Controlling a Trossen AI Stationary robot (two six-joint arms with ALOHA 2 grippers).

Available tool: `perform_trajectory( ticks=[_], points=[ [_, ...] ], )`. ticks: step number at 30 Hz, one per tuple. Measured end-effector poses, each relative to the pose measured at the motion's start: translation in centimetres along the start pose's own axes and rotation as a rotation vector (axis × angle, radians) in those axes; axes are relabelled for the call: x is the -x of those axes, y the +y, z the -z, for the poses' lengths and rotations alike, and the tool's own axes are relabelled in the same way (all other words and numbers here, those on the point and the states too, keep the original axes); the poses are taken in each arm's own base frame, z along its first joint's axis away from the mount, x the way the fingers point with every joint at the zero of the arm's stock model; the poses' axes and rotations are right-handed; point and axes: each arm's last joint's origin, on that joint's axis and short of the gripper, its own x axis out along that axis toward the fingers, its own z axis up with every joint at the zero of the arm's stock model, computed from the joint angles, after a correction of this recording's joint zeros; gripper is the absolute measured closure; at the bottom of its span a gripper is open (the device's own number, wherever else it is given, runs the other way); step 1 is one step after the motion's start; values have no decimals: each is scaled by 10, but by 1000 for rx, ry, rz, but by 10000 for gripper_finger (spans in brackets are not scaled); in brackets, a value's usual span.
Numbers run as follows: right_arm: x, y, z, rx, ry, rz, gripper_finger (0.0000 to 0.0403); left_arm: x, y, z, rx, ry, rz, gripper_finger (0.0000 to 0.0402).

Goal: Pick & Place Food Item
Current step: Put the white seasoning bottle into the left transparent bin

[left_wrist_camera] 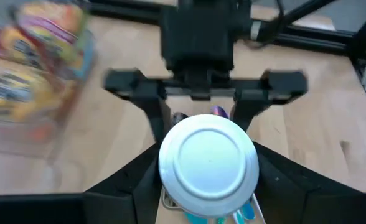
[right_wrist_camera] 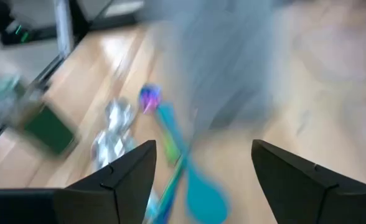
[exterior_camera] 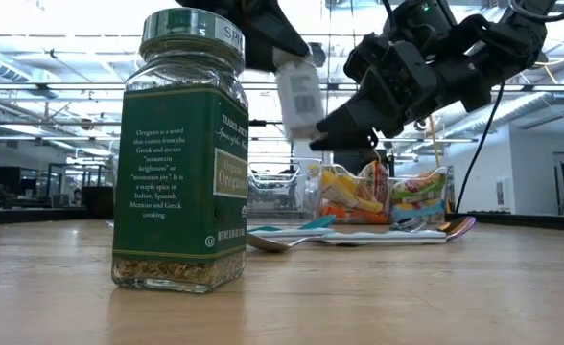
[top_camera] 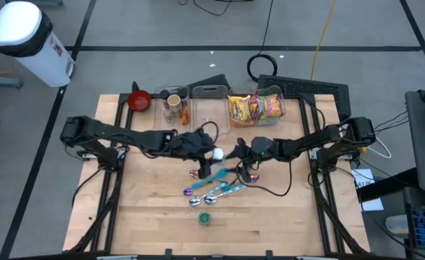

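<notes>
White-lidded jar (left_wrist_camera: 208, 163) was up off the tabletop (top_camera: 270, 217), clamped between the fingers of the left tool (left_wrist_camera: 208, 171); the lid faced that tool's wrist camera. In the low view the same jar (exterior_camera: 299, 96) hung pale and tilted in the air.

Handling, my read: small rigid container, light, smooth wall, so likely slippery. It won't deform, so grip force buys little. Best hold is across the body just below the lid, where the left tool had it. The tilt suggested it could rotate in the pads.

Right tool (right_wrist_camera: 201, 171) sat directly opposite the left one, close, with its fingers apart and nothing between them. It looked to have just handed over the jar, but that's a guess.

Below both tools: a cluster of spoons (top_camera: 216, 189) with teal and iridescent handles. Further toward the near edge stood an oregano jar (exterior_camera: 179, 153), well clear. Beyond the tools sat clear bins (top_camera: 256, 108) with snack packets, and a red bowl (top_camera: 139, 100) out past the left tool.
</notes>
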Motion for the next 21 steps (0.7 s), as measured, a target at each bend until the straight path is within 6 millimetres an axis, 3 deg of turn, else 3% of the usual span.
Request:
perform_trajectory(
  ticks=[9,14,21],
  points=[
    [0,1,5,-8,43,-14,146,67,5,-9,-19,-13,-233,193],
    [0,1,5,-6,38,-16,147,101,19,-10,5,-26,-414,193],
    [0,1,5,-5,36,-14,147,123,49,7,81,-29,-539,193]
  ],
)
